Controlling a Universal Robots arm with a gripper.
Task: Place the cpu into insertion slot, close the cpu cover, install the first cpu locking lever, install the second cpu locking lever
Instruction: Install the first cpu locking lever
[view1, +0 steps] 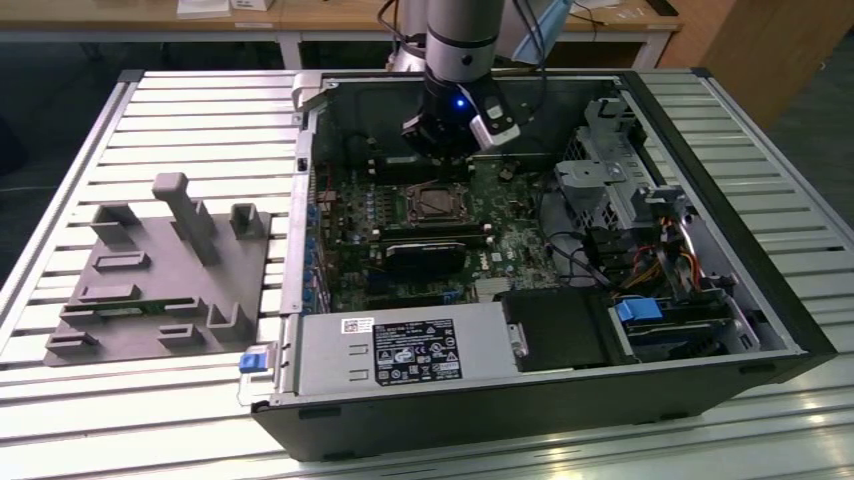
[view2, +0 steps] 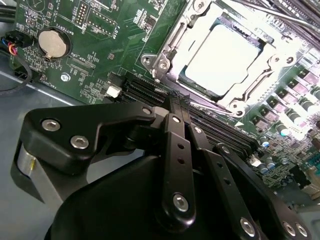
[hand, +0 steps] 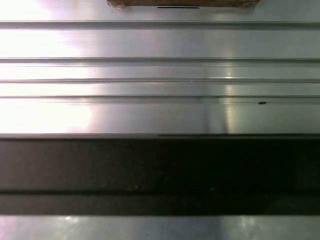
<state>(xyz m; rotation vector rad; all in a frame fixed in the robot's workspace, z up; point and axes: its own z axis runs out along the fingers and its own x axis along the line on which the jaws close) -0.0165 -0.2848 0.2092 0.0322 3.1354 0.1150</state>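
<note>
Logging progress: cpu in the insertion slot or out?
In: the cpu sits flat in the insertion slot, silver top facing up.

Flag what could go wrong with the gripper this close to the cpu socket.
The gripper hangs over the memory slots beside the insertion slot; a sideways slip could scrape them. The cpu cover lies around the cpu, but I cannot tell that it is latched, so a knock might lift it.

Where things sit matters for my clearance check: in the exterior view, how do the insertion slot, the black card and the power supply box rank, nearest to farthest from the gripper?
Measured from the gripper, inside the open case:
1. insertion slot, on the board right by it.
2. black card, mid-board, towards the camera.
3. power supply box, at the case's near wall.
</note>
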